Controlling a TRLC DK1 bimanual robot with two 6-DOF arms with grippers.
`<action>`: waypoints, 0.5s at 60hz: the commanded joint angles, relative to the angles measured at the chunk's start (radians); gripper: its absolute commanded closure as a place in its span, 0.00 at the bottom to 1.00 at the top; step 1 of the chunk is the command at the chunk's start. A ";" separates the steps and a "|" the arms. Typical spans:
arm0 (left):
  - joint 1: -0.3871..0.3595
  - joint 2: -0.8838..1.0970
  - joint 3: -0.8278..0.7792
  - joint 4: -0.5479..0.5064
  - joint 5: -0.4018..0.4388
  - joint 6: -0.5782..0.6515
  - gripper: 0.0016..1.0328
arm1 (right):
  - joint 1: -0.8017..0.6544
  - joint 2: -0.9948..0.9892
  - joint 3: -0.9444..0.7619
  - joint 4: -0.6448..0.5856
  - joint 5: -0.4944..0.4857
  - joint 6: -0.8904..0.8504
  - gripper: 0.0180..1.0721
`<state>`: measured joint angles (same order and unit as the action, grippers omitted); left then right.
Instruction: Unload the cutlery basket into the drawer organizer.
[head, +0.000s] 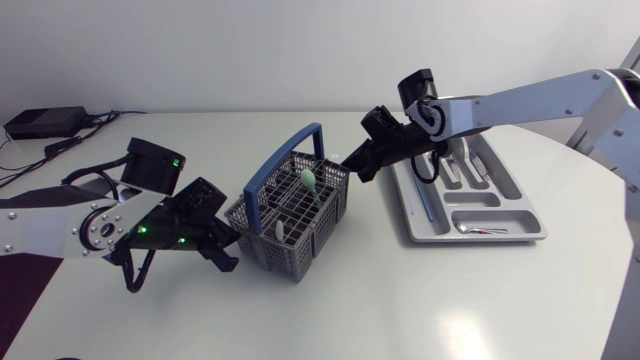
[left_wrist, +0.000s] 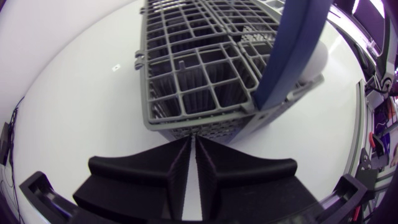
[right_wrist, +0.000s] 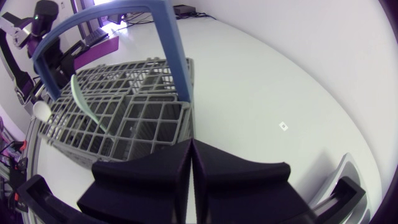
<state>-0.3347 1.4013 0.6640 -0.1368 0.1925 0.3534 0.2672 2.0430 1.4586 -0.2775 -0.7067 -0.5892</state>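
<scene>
Claws first: my left claw is sitting pinched narrow, both fingers pressed flat together with nothing between them. Its tips are pointing straight at the lower wall of the cutlery basket, just beside it; whether they are touching it, I cannot tell. My right claw is closed the same way, fingers together and holding nothing. It is hovering just ahead of the basket's opposite corner, close to where the blue handle is rising from the grid.

So the grey basket is standing on the white surface between my two claws, my left arm coming in low from one side and my right arm stretching in from the other, passing over the far end of the drawer organizer. A pale green utensil is poking up out of the basket near the handle, leaning across the grid. The organizer is lying flat on the surface to the basket's right, near it but apart. A few cutlery pieces are already lying in its long compartments.
</scene>
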 joint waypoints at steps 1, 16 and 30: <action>0.020 0.044 0.048 0.068 0.004 0.039 0.89 | 0.043 -0.081 -0.098 -0.019 -0.051 -0.027 0.95; 0.088 0.179 0.154 0.118 0.005 0.055 0.89 | 0.066 -0.233 -0.299 0.021 -0.039 -0.031 0.95; 0.123 0.272 0.232 0.141 0.005 0.062 0.89 | 0.067 -0.323 -0.397 0.038 -0.019 -0.020 0.95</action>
<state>-0.2035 1.6279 0.8436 -0.0223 0.1638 0.3943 0.2852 1.7580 1.0935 -0.2581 -0.6834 -0.6037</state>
